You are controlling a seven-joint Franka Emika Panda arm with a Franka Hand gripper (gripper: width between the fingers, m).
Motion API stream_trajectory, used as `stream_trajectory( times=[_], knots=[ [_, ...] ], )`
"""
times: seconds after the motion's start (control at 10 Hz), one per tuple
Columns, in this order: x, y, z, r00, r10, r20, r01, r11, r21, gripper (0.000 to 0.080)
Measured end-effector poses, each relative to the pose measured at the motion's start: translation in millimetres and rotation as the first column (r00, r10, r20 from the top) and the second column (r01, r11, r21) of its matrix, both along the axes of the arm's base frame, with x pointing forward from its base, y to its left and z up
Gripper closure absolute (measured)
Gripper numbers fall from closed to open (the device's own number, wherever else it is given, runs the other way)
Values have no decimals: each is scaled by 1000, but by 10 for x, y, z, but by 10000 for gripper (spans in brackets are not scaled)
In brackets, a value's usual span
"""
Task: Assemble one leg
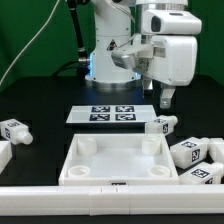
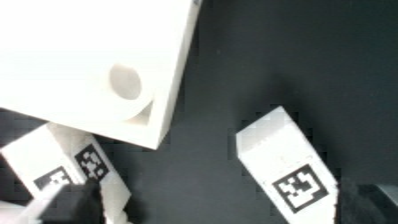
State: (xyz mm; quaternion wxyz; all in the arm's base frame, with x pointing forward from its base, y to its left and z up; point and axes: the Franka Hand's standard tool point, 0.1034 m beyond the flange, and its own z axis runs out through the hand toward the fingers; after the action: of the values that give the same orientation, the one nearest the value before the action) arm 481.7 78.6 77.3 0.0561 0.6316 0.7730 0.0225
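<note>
Several white legs with marker tags lie on the black table. One leg (image 1: 163, 124) lies just beyond the far right corner of the large white square panel (image 1: 115, 158). My gripper (image 1: 166, 97) hangs a little above that leg, apart from it. In the wrist view a leg (image 2: 285, 155) lies below the gripper (image 2: 217, 216), between the lines of the two fingers, and a second leg (image 2: 63, 165) lies by one finger. The panel's corner with its round hole (image 2: 125, 80) fills the other side of that view. The jaws stand wide apart with nothing between them.
The marker board (image 1: 112, 114) lies behind the panel. Two more legs (image 1: 190, 152) (image 1: 200, 175) lie at the exterior view's right and another (image 1: 14, 129) at its left. A long white bar (image 1: 100, 205) runs along the front. The robot base (image 1: 100, 60) stands at the back.
</note>
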Motion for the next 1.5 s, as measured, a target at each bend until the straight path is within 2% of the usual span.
stream_trajectory(
  times=[0.3, 0.4, 0.5, 0.7, 0.8, 1.0, 1.3, 1.4, 1.5],
  knots=[
    [0, 0, -2, 983, -183, 3, 183, 983, 24, 150],
    [19, -31, 4, 965, -262, 3, 262, 964, 43, 150],
    [67, -135, 21, 927, -375, 7, 373, 924, 79, 150],
    [58, -193, 8, 729, -684, -9, 672, 714, 196, 150],
    [-13, -168, -64, 636, -771, -41, 760, 616, 207, 150],
    [-16, -160, -71, 565, -823, -61, 813, 542, 212, 150],
    [-13, -155, -72, 407, -908, -102, 899, 379, 220, 150],
    [-11, -162, -71, 334, -935, -120, 927, 303, 221, 150],
    [0, -191, -47, 155, -975, -158, 966, 117, 230, 150]
  ],
)
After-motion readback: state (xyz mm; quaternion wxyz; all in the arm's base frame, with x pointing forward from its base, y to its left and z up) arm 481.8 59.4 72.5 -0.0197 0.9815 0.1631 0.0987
